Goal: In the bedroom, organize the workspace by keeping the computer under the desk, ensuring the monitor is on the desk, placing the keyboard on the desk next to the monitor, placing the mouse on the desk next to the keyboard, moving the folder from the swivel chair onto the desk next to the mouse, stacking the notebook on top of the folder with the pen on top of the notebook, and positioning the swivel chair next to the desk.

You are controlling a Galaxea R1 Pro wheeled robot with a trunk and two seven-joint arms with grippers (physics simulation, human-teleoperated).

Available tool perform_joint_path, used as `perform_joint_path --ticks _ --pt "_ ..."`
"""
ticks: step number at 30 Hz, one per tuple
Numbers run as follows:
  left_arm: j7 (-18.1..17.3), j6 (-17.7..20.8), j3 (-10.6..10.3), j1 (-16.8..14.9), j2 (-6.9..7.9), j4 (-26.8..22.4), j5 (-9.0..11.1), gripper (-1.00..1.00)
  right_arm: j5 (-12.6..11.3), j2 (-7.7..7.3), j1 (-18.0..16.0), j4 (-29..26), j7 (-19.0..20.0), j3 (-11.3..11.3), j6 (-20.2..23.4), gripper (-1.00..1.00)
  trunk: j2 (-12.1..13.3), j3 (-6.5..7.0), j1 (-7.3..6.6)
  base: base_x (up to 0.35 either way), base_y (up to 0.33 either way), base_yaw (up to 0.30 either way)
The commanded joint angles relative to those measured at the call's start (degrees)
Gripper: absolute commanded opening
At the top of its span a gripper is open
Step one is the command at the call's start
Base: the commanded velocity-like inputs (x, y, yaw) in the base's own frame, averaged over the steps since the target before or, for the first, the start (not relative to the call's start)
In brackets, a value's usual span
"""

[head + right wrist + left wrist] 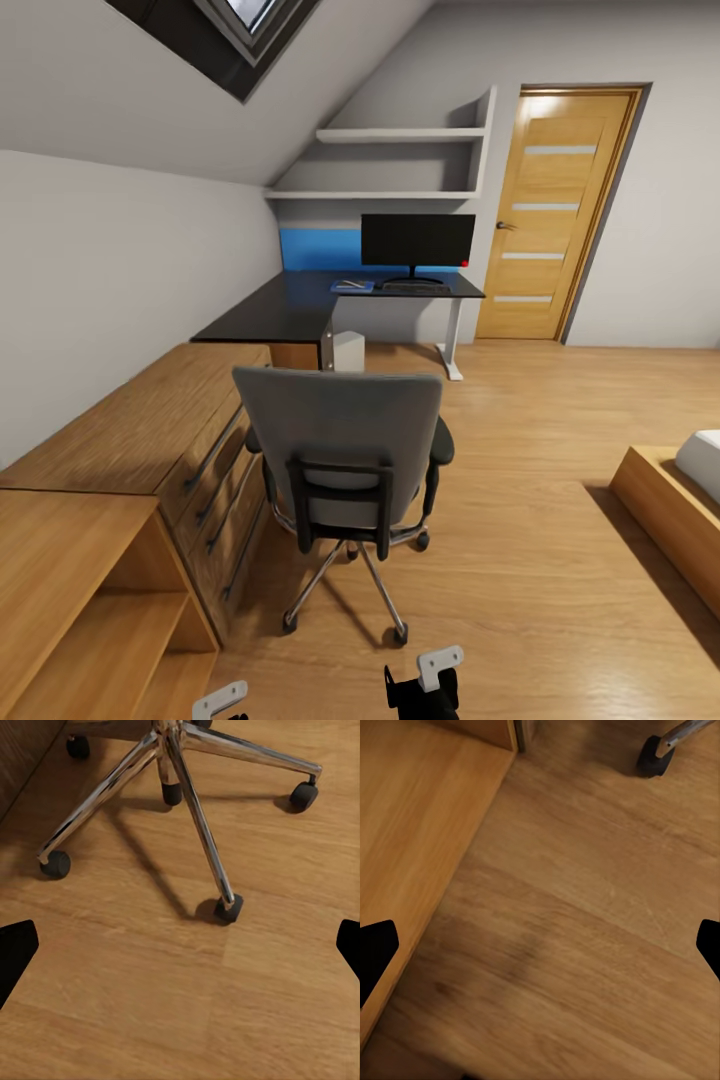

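The swivel chair (340,450) stands mid-floor, its grey back toward me and its chrome base (187,802) close ahead of my right gripper (180,949). Farther off is the black desk (270,310) with the monitor (417,240) and keyboard (412,287) on it. Left of the keyboard lies the blue folder (352,287) with a small grey patch on top, maybe the notebook. The computer (348,352) stands under the desk. Mouse and pen are too small to make out. My left gripper (540,949) hangs open over bare floor, and the right is open too.
A wooden chest of drawers (150,430) and an open shelf unit (90,600) line the left wall. A bed frame (670,510) sits at the right. A wooden door (550,220) is beyond the desk, with wall shelves (400,135) above it.
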Motion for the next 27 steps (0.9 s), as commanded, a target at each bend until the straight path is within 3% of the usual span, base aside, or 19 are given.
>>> perform_joint_path --ticks 1,13,14,17,27 --pt "0.32 -0.21 -0.51 -0.03 0.04 -0.12 0.55 1.00 -0.28 0.02 -0.02 0.03 -0.32 0.50 -0.13 1.00 -0.44 -0.24 0.22 0.000 0.000 0.018" --pt "0.34 0.15 -0.72 -0.03 -0.97 -0.19 0.50 1.00 0.20 -0.05 -0.04 -0.06 -0.32 0.50 -1.70 1.00 -5.25 -2.40 2.85 0.000 0.000 0.004" --pt "0.62 0.16 -0.63 -0.22 -1.61 -1.59 0.33 1.00 0.11 -0.07 -0.07 -0.55 -0.47 0.33 -2.82 1.00 -5.65 -2.58 3.07 0.000 0.000 0.000" --pt "0.69 0.27 -0.61 -0.88 -1.75 -3.10 0.24 1.00 -0.03 -0.11 -0.20 -0.71 -0.58 0.24 -2.99 1.00 -6.86 -3.12 3.73 0.000 0.000 0.000" --pt "0.88 3.49 -0.59 -8.20 -2.76 -5.59 0.02 1.00 -0.32 -0.07 -4.13 -2.15 -1.42 0.07 -1.37 1.00 -10.87 -4.91 5.93 0.000 0.000 0.000"
